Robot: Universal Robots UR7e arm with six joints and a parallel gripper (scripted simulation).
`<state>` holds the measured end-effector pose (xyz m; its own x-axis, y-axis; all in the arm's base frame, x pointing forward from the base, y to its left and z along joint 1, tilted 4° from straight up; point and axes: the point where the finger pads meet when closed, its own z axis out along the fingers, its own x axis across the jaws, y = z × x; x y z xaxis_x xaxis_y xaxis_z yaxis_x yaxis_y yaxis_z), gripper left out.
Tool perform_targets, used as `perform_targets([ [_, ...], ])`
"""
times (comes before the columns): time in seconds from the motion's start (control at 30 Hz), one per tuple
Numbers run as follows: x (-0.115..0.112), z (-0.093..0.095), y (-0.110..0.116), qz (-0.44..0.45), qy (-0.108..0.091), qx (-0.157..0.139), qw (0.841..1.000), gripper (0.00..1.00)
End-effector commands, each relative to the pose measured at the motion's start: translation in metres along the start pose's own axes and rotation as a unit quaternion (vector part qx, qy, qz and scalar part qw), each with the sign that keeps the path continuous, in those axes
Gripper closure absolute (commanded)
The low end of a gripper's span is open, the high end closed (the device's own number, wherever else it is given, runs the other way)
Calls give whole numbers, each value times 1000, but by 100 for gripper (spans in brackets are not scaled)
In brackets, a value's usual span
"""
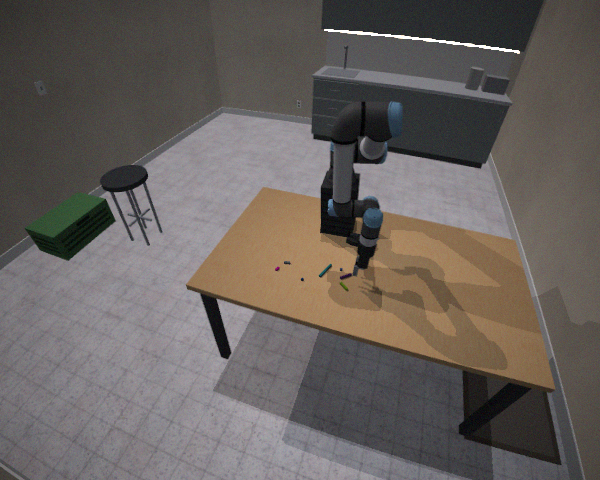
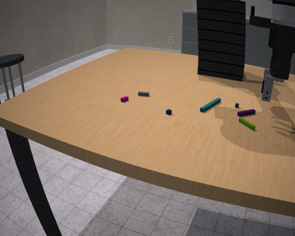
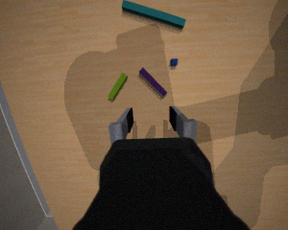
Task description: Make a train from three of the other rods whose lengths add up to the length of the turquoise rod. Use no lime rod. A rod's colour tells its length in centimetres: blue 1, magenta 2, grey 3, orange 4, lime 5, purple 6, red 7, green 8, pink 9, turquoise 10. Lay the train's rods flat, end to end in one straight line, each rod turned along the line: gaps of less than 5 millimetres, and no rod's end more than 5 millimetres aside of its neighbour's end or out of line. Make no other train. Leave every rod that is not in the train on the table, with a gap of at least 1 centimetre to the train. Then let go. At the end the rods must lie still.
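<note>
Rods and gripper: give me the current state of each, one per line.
Two-finger gripper: open, empty, above the table.
Long turquoise rod: flat, alone.
Purple rod: flat, touching nothing.
Lime rod: flat, apart from purple.
Blue cube by purple: loose.
Second blue cube: loose.
Grey rod: flat.
Magenta rod: flat.

The pincer (image 3: 150, 121) hangs above the table (image 3: 48, 43) with its fingers spread wide and nothing between them. Just ahead of the fingertips lies the purple rod (image 3: 153, 81), slanted, close to the right finger. Ahead and to the left lies the lime rod (image 3: 117, 86). A blue cube (image 3: 174, 62) sits beyond the purple rod, and the turquoise rod (image 3: 154, 13) lies farthest ahead.
</note>
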<state>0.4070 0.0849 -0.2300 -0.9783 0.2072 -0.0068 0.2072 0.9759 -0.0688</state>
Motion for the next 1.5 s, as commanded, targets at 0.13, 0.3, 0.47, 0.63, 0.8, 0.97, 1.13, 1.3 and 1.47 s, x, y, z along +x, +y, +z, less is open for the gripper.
perform_targets([
  [0.13,1,0,0,-1,1,0,1000,0],
  [0.3,1,0,0,-1,1,0,1000,0],
  [0.47,1,0,0,-1,1,0,1000,0],
  [0.63,1,0,0,-1,1,0,1000,0],
  [0.8,1,0,0,-1,1,0,1000,0],
  [0.97,1,0,0,-1,1,0,1000,0],
  [1.13,1,0,0,-1,1,0,1000,0],
  [1.3,1,0,-3,-2,1,0,1000,0],
  [1.47,-2,1,-12,-14,1,0,1000,0],
])
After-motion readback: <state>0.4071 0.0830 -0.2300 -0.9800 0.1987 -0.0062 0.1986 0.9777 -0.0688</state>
